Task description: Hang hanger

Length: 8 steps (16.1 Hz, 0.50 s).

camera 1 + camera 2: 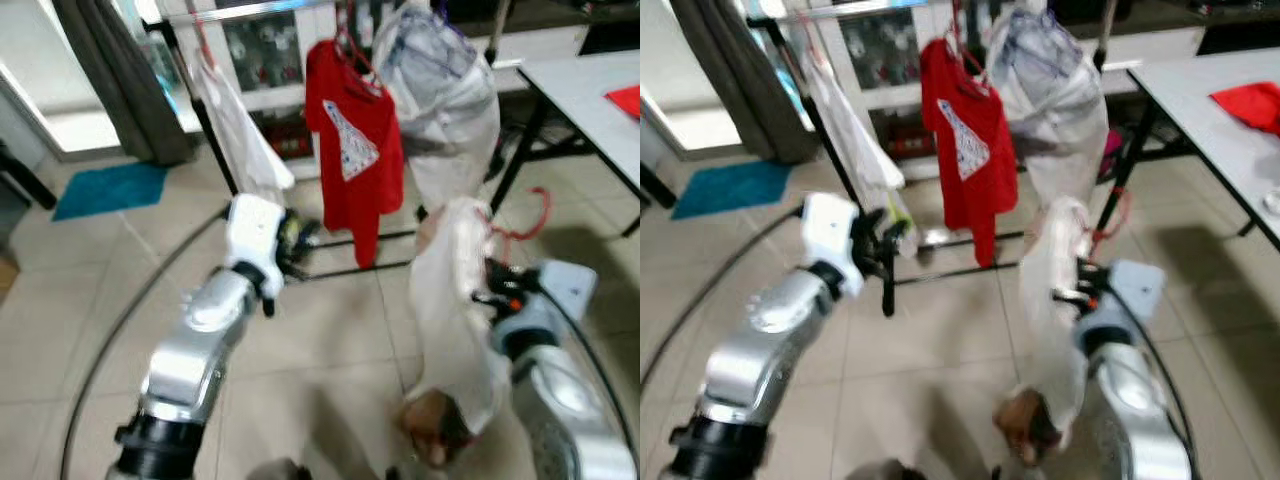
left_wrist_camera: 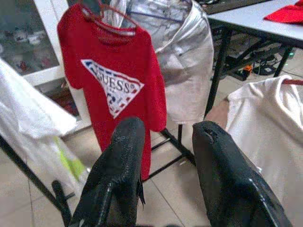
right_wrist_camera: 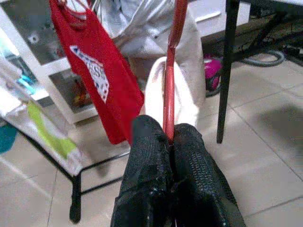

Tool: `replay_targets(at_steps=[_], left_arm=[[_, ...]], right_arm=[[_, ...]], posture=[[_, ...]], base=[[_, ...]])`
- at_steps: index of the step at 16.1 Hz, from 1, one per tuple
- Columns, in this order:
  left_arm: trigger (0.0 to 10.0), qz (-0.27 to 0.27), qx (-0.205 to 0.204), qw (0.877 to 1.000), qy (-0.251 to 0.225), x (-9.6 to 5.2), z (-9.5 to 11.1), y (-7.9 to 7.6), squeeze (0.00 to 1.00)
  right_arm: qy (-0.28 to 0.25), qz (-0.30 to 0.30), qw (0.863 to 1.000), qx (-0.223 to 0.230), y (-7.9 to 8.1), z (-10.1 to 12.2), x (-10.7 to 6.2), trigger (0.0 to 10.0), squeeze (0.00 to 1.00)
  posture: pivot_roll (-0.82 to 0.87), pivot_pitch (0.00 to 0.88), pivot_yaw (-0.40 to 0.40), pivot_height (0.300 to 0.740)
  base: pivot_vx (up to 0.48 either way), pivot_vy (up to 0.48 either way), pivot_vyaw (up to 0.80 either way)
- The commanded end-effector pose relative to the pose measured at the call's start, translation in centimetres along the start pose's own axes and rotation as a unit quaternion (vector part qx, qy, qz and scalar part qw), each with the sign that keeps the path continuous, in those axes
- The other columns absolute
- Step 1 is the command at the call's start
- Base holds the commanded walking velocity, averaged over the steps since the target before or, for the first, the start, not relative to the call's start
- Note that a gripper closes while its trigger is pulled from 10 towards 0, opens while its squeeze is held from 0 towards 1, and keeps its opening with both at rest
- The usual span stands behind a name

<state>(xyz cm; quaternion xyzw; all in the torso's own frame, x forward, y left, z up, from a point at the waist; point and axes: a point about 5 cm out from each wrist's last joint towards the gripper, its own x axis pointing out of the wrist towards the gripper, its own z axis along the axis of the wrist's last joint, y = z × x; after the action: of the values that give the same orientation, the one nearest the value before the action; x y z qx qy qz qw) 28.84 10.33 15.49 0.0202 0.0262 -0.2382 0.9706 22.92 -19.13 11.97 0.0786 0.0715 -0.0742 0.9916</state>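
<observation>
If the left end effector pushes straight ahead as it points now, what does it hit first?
Probably the red T-shirt hanging on the clothes rack. The open left end effector aims at its lower hem, though depth is unclear and it might pass just under it.

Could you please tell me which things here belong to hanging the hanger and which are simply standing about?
Job: red hanger with white garment, pinched by right gripper; clothes rack.
About: red T-shirt, teal mat, table, left gripper.

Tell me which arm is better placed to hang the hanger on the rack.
Right. The right gripper is shut on the red hanger carrying the white garment. The left gripper is open and empty.
</observation>
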Motion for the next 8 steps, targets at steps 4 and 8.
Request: replay_targets(at_steps=[4,8], left_arm=[[10.0,0.017,0.011,1.0,-0.002,-0.37,0.16,1.11,0.0],[10.0,0.016,0.011,1.0,-0.003,-0.3,0.15,1.08,0.0]], right_arm=[[-0.014,0.02,1.0,0.011,1.19,0.57,0.03,10.0,0.0],[0.013,0.032,0.999,0.011,1.63,0.13,0.14,10.0,0.0]], posture=[[-0.02,0.081,0.094,0.74],[-0.02,0.08,0.097,0.74]], base=[[0.36,0.0,0.0],[0.358,0.0,0.0]])
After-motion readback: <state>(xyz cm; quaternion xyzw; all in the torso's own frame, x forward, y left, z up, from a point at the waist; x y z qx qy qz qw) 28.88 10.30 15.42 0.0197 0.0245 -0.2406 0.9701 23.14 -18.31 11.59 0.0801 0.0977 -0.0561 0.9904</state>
